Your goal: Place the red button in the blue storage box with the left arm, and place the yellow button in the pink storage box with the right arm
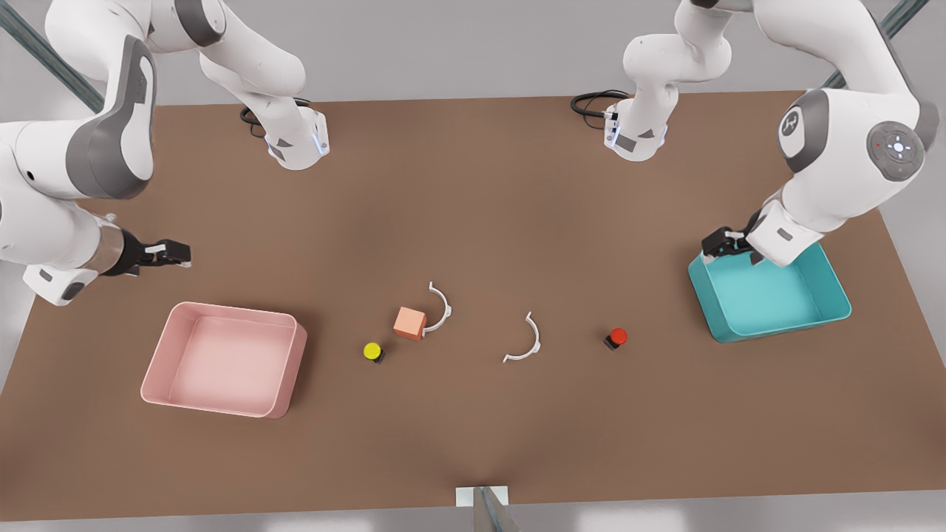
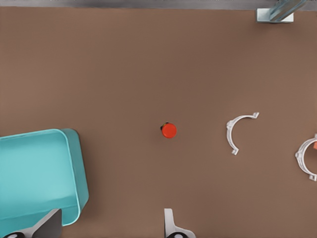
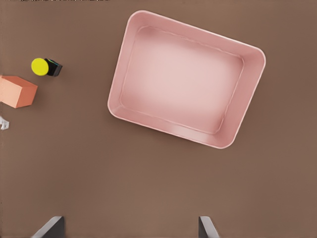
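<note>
My left pincer [image 1: 715, 244], fingers apart, above blue storage box [image 1: 768, 295]; right pincer [image 1: 174, 253], apart, beyond pink storage box [image 1: 225, 358], frame left.

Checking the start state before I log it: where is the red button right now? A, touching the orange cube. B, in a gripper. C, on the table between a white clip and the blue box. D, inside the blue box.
C: the red button sits on the table, between a white clip and the blue box.
</note>
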